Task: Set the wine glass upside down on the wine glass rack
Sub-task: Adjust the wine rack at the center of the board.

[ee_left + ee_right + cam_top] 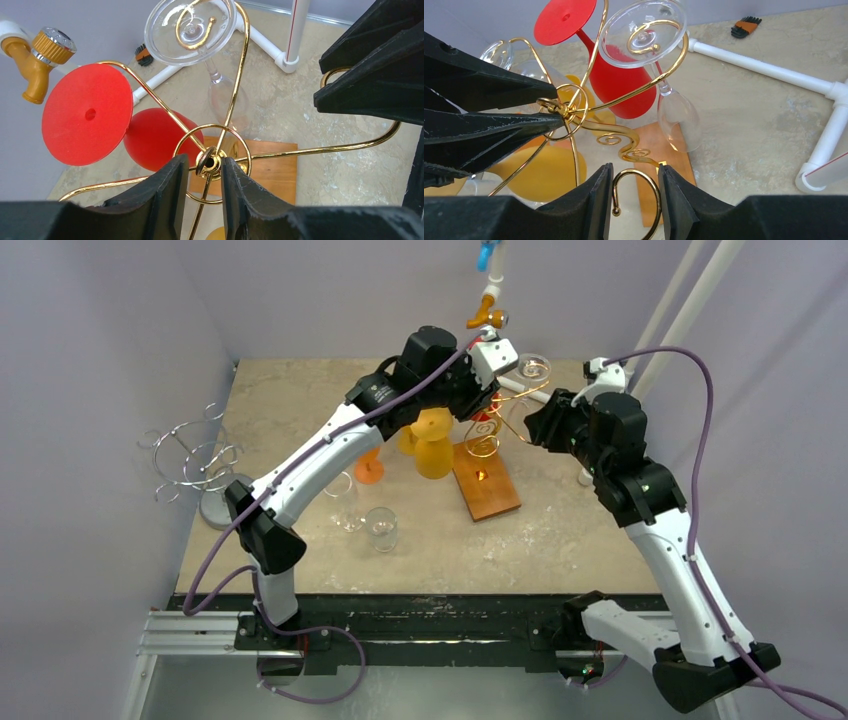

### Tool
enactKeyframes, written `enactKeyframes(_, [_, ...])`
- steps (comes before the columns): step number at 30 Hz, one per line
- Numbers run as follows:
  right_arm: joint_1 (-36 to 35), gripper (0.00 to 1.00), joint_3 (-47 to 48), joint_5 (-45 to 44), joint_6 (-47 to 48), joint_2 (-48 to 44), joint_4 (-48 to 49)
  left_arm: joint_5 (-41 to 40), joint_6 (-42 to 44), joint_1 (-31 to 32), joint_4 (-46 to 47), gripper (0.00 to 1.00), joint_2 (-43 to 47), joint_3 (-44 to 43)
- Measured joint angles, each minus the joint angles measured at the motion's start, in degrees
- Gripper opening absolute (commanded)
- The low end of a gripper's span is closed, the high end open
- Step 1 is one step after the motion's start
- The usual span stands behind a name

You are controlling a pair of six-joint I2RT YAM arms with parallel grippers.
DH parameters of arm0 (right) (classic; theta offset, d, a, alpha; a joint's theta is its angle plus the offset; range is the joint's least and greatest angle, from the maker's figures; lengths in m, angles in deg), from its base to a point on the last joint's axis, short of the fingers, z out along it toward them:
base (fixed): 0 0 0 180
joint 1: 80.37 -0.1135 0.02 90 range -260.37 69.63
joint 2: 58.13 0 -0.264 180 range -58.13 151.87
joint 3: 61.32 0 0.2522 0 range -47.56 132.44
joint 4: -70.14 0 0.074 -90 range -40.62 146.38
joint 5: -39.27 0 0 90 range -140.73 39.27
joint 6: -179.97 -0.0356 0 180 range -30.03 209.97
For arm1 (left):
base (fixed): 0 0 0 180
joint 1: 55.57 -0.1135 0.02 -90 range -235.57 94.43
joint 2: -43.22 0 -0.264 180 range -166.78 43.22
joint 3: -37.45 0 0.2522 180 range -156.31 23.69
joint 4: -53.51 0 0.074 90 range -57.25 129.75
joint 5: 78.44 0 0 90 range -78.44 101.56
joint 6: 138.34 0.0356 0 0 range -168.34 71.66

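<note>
The gold wire wine glass rack point(482, 445) stands on a wooden base point(487, 490). A clear wine glass point(190, 30) hangs upside down from one arm, a red one point(87, 115) from another and a yellow one point(433, 445) from a third. My left gripper point(205, 167) straddles the rack's top hub point(212, 162). Its right finger touches the hub and a thin gap shows at the left finger. My right gripper point(635, 175) is shut on a curled hook point(644, 177) at the end of a rack arm. Two clear glasses point(381, 528) stand on the table, apart from both grippers.
A silver wire rack point(195, 460) stands at the table's left edge. An orange glass point(369, 472) sits near the yellow one. White pipe point(764, 62) runs along the back right. A brass tap point(42, 60) hangs above the rack.
</note>
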Motion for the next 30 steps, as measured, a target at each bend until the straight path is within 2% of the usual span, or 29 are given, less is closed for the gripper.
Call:
enactKeyframes(3, [0.0,0.22,-1.0,0.5,-0.5,-0.7,1.2,0.0,0.0,0.1,-0.7,0.28,0.0,-0.4])
enactKeyframes(18, [-2.7,0.18,-2.0,2.4,-3.1,-1.5,3.7,-1.1,1.3,0.2,-4.0,0.29,-0.2,-2.3])
enactKeyframes(30, [-4.3,0.19,-2.3,0.5,-4.6,-1.9,3.5,-1.3,1.5,0.2,-4.3,0.29,-0.2,-2.3])
